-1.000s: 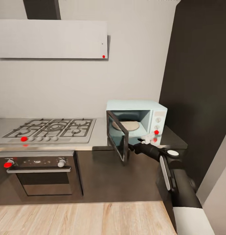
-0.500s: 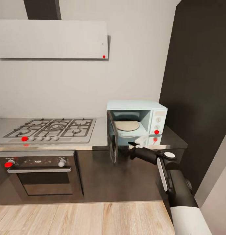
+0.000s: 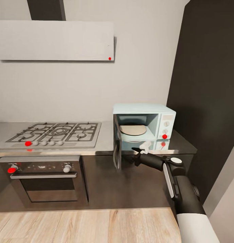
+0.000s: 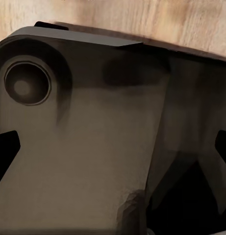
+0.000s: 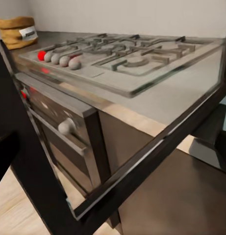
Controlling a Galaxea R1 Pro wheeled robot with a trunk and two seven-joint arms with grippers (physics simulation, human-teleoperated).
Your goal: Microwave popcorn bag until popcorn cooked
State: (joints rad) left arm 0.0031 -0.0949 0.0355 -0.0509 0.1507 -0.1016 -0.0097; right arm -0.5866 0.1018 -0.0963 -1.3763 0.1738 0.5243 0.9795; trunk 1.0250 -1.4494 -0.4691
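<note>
The pale mint-blue microwave [image 3: 144, 123] stands on the grey countertop [image 3: 104, 140] with its dark glass door [image 3: 117, 145] swung wide open, seen nearly edge-on. A round plate [image 3: 132, 129] lies inside it. My right gripper [image 3: 141, 148] hovers just right of the door's lower edge, in front of the cavity. In the right wrist view the door's frame [image 5: 142, 166] crosses close in front, and through its glass the tan popcorn bag [image 5: 14, 30] stands far off on the countertop [image 5: 162, 100] beyond the hob. The popcorn is hidden. My left gripper [image 4: 113, 152] is open against the robot's dark body.
A gas hob [image 3: 54, 132] with black grates fills the counter's left part, above a built-in oven [image 3: 42, 179]. A tall dark cabinet [image 3: 208, 101] rises to the right of the microwave. A grey hood [image 3: 52, 40] hangs on the wall. Wooden floor [image 3: 79, 226] lies below.
The microwave door has swung from half open to wide open, and my right gripper has moved left and down with it. The camera has shifted slightly.
</note>
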